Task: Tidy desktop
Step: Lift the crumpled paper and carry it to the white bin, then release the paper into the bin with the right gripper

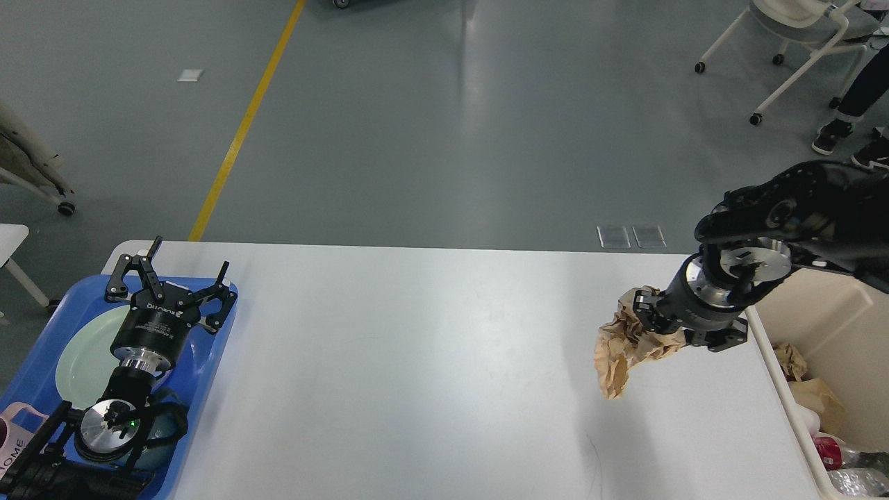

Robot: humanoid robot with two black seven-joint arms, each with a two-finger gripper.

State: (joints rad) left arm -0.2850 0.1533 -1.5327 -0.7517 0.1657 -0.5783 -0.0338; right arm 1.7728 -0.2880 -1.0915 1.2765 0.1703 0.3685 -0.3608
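Looking down from our head, the desktop [417, 361] runs its long axis left to right, spanning the lower view beneath both arms. Our left gripper [170, 278] hovers over the blue tray [215, 347] and pale green plate [80, 361] — jaws spread. Our right gripper [642, 326] pinches crumpled brown paper [621, 351] above the desktop's right end, beside the beige bin [844, 326].

Both arms black w/ silver metal wrist rings. Left gripper [170, 281]: black linkage fingers, cylindrical body behind it w/ small white lettering, tiny green light further back. Right gripper [660, 319]: same black build, shiny flange disc w/ cable behind.
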